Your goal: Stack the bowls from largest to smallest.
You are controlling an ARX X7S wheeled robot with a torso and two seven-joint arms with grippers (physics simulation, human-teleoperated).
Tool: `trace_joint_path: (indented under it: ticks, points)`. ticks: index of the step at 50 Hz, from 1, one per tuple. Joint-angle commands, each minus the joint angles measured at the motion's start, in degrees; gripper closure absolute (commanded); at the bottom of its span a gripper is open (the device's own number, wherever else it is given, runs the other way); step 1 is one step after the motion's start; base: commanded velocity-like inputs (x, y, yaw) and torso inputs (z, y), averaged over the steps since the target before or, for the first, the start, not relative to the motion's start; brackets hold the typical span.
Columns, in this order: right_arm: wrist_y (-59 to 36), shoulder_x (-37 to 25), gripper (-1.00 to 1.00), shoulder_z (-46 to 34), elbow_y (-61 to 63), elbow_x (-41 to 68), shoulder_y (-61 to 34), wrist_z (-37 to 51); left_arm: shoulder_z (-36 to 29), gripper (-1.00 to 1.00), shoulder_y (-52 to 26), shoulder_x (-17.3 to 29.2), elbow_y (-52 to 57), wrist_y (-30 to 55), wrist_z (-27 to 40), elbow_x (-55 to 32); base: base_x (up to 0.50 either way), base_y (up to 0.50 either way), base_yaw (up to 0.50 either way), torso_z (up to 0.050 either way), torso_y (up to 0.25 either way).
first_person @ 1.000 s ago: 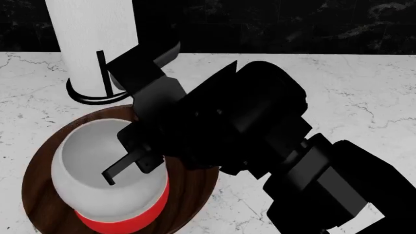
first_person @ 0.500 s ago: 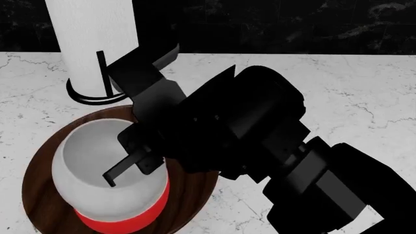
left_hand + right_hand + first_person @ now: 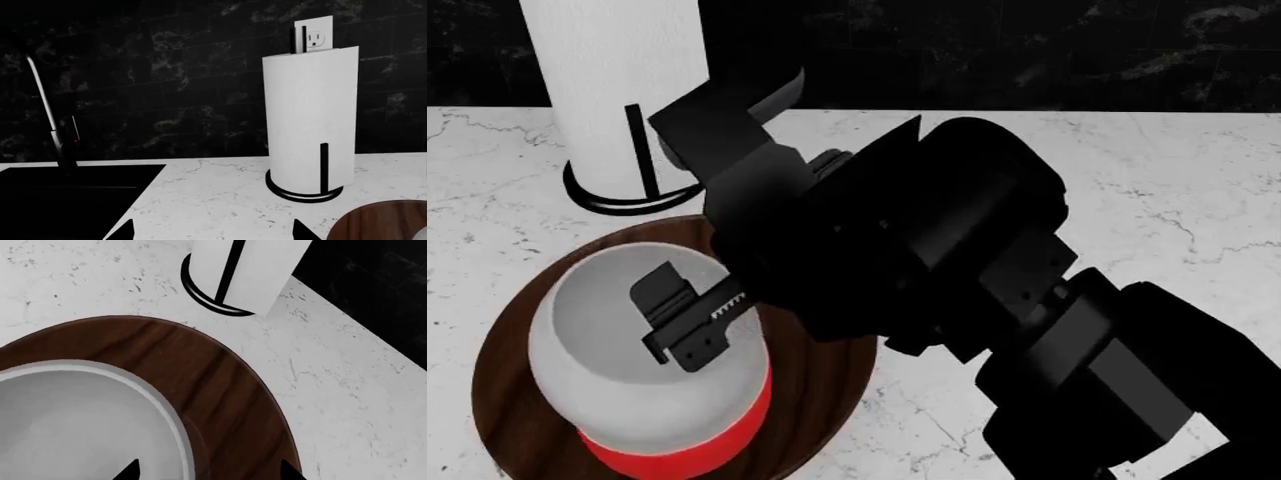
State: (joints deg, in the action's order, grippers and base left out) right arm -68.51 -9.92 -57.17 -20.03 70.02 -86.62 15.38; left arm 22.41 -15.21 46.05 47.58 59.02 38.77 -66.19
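Sink (image 3: 73, 200): at the far left of the left wrist view we see a dark basin set in the bench, a thin faucet (image 3: 50, 117) rising behind it.
Bench (image 3: 1174, 200): white marble with grey veins, a black tiled wall behind.
Paper-towel roll (image 3: 614, 80): tall, white, upright on a black ring holder, behind the bowls and apart from them; we also note a wall outlet (image 3: 313, 35) above it in the left wrist view.
Wood-grain bowl (image 3: 821, 400): wide, dark brown, on the bench at the lower left of the head view; it carries the other two.
Red bowl (image 3: 667, 450): we see only its red side, low at the near edge, inside the wood-grain bowl and under the grey one.
Grey bowl (image 3: 601, 320): deep, matte, light grey, seated over the red bowl, mouth up.
Right hand (image 3: 694, 325): black, reaching from the right over the grey bowl's mouth; its fingers are well apart, but we cannot tell whether they touch the bowl.
Left hand (image 3: 213, 235): only two dark fingertips show, well apart, with nothing between them, above the bench.
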Motion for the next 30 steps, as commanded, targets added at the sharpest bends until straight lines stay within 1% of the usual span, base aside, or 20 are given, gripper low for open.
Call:
trace_joint_path:
  ticks: [1, 4, 15, 19, 20, 22, 25, 26, 30]
  points:
    - [-1.5, 0.3, -1.00, 3.1, 0.0, 5.3, -0.3, 2.0, -0.3, -1.00, -0.1, 0.1, 0.1, -0.2, 0.2, -0.2, 0.00, 0.00, 0.00, 0.000, 0.000]
    - [-1.8, 0.3, -1.00, 4.5, -0.4, 6.8, -0.6, 3.1, -0.2, -1.00, 0.1, 0.2, 0.1, -0.2, 0.2, -0.2, 0.00, 0.00, 0.00, 0.000, 0.000]
    - [-0.7, -0.9, -1.00, 6.0, -0.5, 7.3, -2.5, 3.7, -0.3, -1.00, 0.1, 0.3, 0.1, -0.4, 0.4, -0.4, 0.00, 0.00, 0.00, 0.000, 0.000]
    - [-0.8, -2.2, -1.00, 7.8, 1.4, 9.0, -2.4, 5.9, -0.4, -1.00, 0.0, 0.3, 0.2, -0.5, 0.4, -0.4, 0.00, 0.00, 0.00, 0.000, 0.000]
    - [-0.9, -3.0, -1.00, 8.8, 2.8, 10.0, -2.2, 7.2, -0.4, -1.00, 0.1, 0.4, 0.1, -0.6, 0.4, -0.3, 0.00, 0.00, 0.00, 0.000, 0.000]
    - [0.2, -4.3, -1.00, 8.3, 5.9, 8.2, -2.1, 8.5, -0.2, -1.00, 0.3, 0.4, 0.1, -0.7, 0.3, -0.2, 0.00, 0.00, 0.00, 0.000, 0.000]
    - [1.1, -8.1, -1.00, 12.2, 13.2, 11.7, 0.8, 14.9, -0.4, -1.00, 0.6, 0.3, -0.2, -1.1, -0.2, 0.6, 0.00, 0.00, 0.00, 0.000, 0.000]
    - [1.8, -9.8, -1.00, 14.4, 15.8, 13.7, 2.3, 18.7, -1.2, -1.00, 0.7, 0.1, -0.4, -1.6, -0.9, 1.5, 0.00, 0.00, 0.00, 0.000, 0.000]
    - [4.3, -13.9, -1.00, 20.2, 23.5, 20.0, 6.2, 26.6, -2.4, -1.00, 1.5, -0.5, -2.0, -3.1, -2.8, 4.3, 0.00, 0.00, 0.00, 0.000, 0.000]
